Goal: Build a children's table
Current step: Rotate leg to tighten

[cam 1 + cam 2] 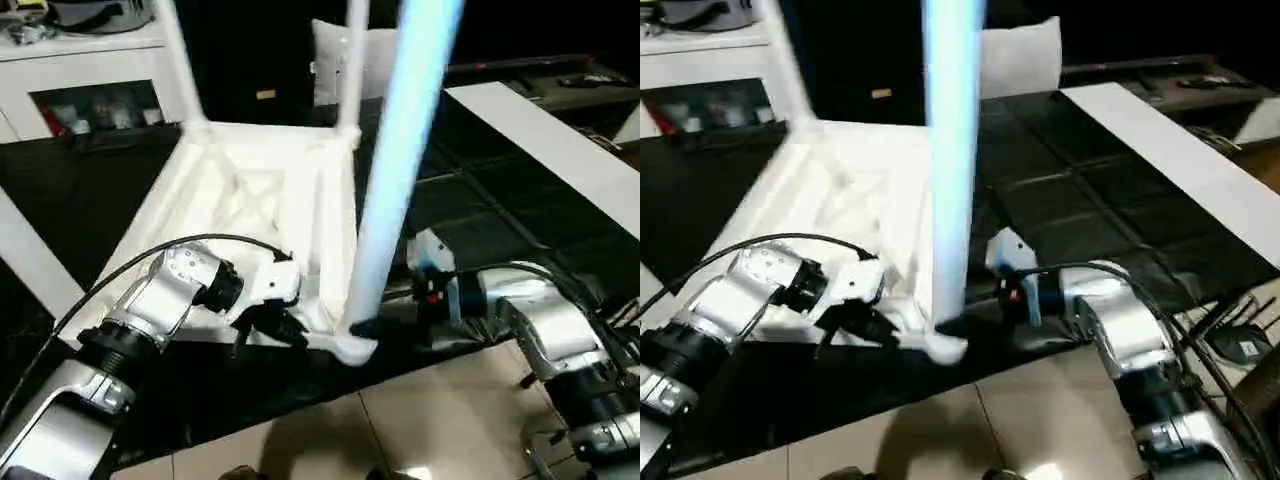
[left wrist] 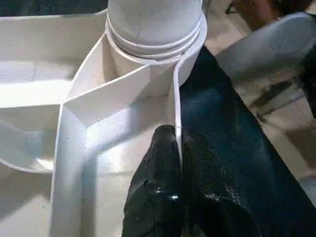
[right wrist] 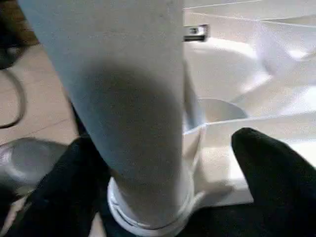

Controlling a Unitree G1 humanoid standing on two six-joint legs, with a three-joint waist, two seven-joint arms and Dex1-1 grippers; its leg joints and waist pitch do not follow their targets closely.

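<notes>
Four legs stand in the upturned top (image 1: 250, 190): two far ones, the near leg (image 1: 395, 170), and a fourth at the left edge of the eye views. Left gripper (image 2: 173, 148) pinches the top's rim, while right gripper (image 3: 173, 163) stands open around the near leg

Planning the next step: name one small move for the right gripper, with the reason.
Probably close the right gripper on the near leg and twist it tighter: its fingers stand open around the leg, while the left gripper pinches the tabletop's rim.

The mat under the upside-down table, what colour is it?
Black mat, clearest in the left eye view.
</notes>
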